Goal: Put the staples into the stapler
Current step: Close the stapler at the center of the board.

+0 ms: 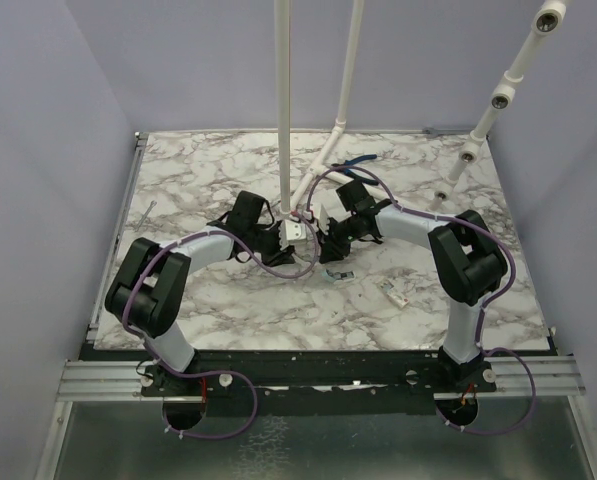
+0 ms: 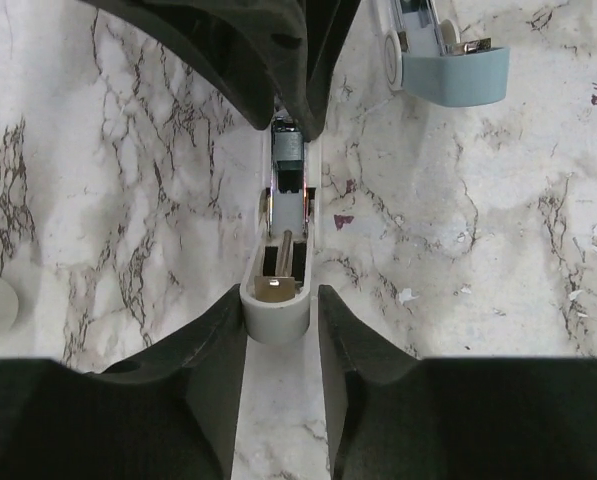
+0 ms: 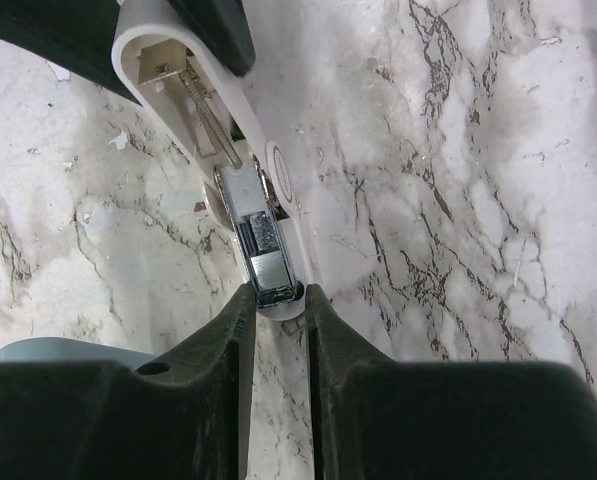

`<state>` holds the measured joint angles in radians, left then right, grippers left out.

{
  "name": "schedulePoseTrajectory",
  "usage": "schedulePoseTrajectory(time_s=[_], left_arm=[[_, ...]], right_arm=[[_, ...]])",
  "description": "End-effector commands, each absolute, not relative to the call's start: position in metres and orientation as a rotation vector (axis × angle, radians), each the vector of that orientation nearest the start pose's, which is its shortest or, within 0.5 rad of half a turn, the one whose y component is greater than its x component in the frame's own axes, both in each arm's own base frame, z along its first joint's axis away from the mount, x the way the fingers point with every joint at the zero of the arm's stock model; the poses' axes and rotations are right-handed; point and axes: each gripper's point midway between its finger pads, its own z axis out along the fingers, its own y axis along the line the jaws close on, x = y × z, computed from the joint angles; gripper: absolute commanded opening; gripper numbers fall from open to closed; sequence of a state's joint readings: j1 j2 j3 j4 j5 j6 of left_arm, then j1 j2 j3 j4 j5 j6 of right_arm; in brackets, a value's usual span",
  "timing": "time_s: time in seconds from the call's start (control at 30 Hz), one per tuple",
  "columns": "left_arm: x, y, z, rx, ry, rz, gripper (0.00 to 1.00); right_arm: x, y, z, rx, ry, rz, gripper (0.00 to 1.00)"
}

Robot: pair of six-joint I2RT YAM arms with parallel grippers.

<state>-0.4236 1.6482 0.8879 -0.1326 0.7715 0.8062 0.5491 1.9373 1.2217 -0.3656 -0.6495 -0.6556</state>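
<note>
Both arms are gripping the opened stapler (image 2: 286, 215) end to end near the middle of the marble tabletop (image 2: 498, 250).
The left gripper (image 2: 280, 305) is pinching the stapler's rounded pale end, and the right gripper (image 3: 278, 295) is pinching the opposite end, where the silvery metal channel is showing. The spring rod is lying exposed along the open body. A separate pale blue-green piece (image 2: 453, 75) is lying on the tabletop just beside the stapler. Whether the stapler is touching the surface cannot be told.
</note>
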Motion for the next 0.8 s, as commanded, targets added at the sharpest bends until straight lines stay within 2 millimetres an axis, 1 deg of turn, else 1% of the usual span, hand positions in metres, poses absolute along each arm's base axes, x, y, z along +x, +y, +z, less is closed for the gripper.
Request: schedulePoseTrajectory(time_s=[0.0,0.13,0.23,0.3,0.47,0.57,0.77], left_arm=[[0.294,-0.263,0.061,1.611,1.591,-0.803,0.28],[0.292,-0.269,0.063,1.611,1.576,-0.815,0.24],[0.29,-0.278,0.065,1.613,1.566,-0.817,0.18],[0.289,-0.285,0.066,1.61,1.564,-0.821,0.16],[0.287,-0.299,0.061,1.589,1.59,-0.798,0.16],[0.287,-0.307,0.058,1.567,1.6,-0.786,0.16],[0.282,-0.312,0.042,1.584,1.635,-0.775,0.2]], right_arm=[[0.307,0.294,0.022,-1.604,1.952,0.796,0.21],[0.308,0.295,0.021,-1.596,1.958,0.802,0.19],[0.309,0.296,0.02,-1.589,1.962,0.803,0.18],[0.31,0.296,0.02,-1.581,1.962,0.802,0.18],[0.308,0.299,0.021,-1.561,1.956,0.825,0.17],[0.306,0.3,0.019,-1.548,1.962,0.845,0.17],[0.302,0.3,0.015,-1.54,1.968,0.866,0.17]])
